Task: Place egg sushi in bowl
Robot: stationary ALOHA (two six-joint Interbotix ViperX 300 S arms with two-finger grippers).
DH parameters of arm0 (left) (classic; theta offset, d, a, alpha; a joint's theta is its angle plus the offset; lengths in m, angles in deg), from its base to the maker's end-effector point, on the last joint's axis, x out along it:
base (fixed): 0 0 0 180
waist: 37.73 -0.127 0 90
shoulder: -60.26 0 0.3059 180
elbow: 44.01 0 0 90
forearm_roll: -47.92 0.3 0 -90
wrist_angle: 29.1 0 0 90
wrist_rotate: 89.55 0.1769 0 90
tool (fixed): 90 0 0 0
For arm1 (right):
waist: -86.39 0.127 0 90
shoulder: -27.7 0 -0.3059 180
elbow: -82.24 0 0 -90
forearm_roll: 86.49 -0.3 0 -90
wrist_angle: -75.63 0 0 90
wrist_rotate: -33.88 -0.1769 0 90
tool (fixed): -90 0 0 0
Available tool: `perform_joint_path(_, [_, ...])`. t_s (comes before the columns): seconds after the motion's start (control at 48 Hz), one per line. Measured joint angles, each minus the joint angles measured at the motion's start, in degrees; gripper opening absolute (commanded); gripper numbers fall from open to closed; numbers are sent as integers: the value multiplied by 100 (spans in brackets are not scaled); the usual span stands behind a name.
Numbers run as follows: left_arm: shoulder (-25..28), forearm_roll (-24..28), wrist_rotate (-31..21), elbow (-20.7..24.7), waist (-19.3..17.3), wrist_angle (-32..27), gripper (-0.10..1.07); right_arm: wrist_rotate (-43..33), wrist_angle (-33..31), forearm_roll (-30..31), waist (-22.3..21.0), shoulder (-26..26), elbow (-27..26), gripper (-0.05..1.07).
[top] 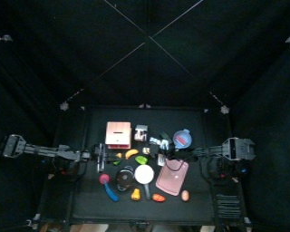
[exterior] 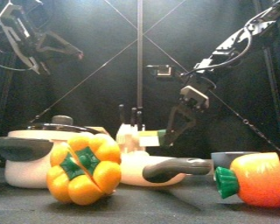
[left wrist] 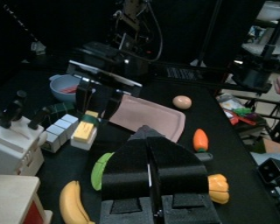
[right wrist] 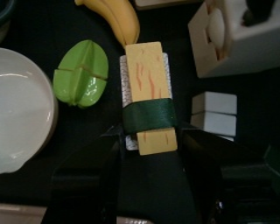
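Observation:
The egg sushi (right wrist: 146,96) is a yellow slab on white rice with a dark green band. It is held above the black table between a green leaf-shaped piece (right wrist: 81,72) and white cubes (right wrist: 220,114). My right gripper (right wrist: 149,147) is closed on it, with a jaw on each side of its banded end. The sushi also shows in the left wrist view (left wrist: 84,133), in the right gripper (left wrist: 101,90). The small blue-grey bowl (left wrist: 64,85), reddish inside, stands just beyond; it also shows in the top view (top: 181,139). My left gripper (left wrist: 154,175) is shut and empty, resting at the table's left.
A pink tray (left wrist: 149,115) lies beside the bowl. A white round pan (right wrist: 14,98), a banana (right wrist: 116,17) and a white box (right wrist: 234,35) ring the sushi. A yellow pepper (exterior: 84,166), a carrot (exterior: 257,179) and a white pot (exterior: 35,157) stand at the front edge.

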Motion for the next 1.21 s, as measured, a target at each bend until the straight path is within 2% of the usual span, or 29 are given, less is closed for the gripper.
perform_joint_path(0.292, [0, 0, 0, 0, 9, 0, -4, -18, -378, -483, -229, 1107, 686, 71])
perform_joint_path(0.646, [-9, 0, 0, 0, 0, 9, -4, -35, -1063, -976, -826, 2180, 1327, 71])
perform_joint_path(0.833, [-9, 0, 0, 0, 0, 0, -4, -44, -1248, -1116, -1230, 2487, 1573, 71])
perform_joint_path(1.208, [0, 0, 0, 0, 0, 0, -4, -44, -1283, -1160, -1828, 2725, 2004, 71])
